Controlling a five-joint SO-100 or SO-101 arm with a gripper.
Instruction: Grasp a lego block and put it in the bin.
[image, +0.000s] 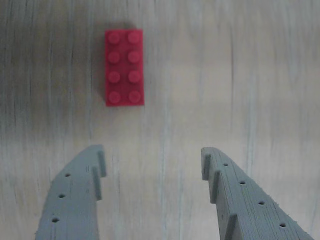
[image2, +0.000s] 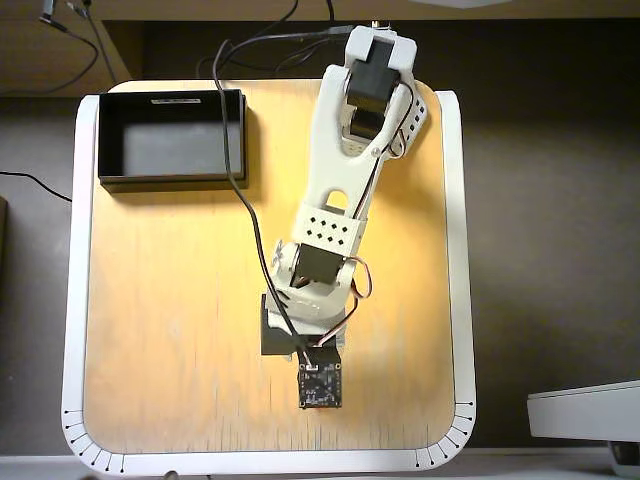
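Gripper (image: 152, 160) partly open, empty; brick (image: 124, 67) lies off-centre ahead, so closing may clip and skid it.

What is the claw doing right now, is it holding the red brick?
Gripper: open and empty. The brick lies on the table ahead of the fingertips, not between them.

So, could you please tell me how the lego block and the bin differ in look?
The block is bright red; the bin is black with a grey floor. The block is a solid brick with studs on top; the bin is an open, thin-walled, empty box. Both are rectangular and rest on the table.
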